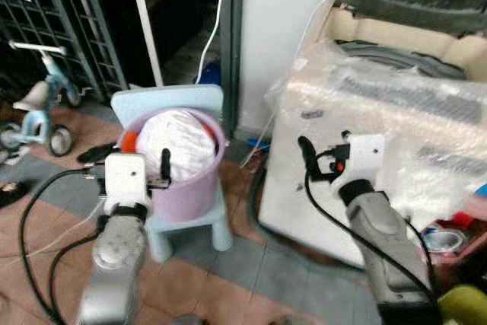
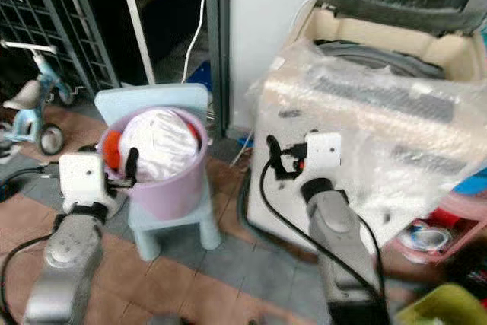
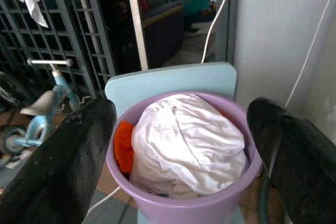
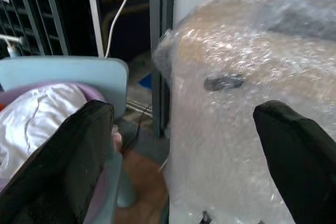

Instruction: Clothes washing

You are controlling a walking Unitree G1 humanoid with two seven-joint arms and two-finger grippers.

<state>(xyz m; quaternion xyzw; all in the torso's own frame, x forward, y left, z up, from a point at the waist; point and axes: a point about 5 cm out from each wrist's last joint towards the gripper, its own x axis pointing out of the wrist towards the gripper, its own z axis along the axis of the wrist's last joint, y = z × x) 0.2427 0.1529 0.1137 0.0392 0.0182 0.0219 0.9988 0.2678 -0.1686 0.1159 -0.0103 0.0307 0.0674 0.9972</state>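
My left hand [image 3: 178,129] hangs wide open and empty before the lilac laundry bucket [image 1: 199,180] on its blue chair [image 1: 183,104], lined up to lift the white bundle [image 3: 186,140], while my right hand [image 4: 184,145], just as open and empty, waits beside the plastic-wrapped washing machine [image 1: 380,112].

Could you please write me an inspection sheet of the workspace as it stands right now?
Surface: tiled floor, brown and grey.
Job's things: purple bucket heaped with white laundry plus an orange item, on a light blue chair; washing machine, lid up, wrapped in plastic film.
Clutter: child's tricycle; tape roll in a red tub.
Grippers: left gripper open, facing the bucket; right gripper open, facing the washing machine's side.
Cables: black cables along both arms; white cord hanging by the doorway.
Surroundings: metal grille, dark doorway.
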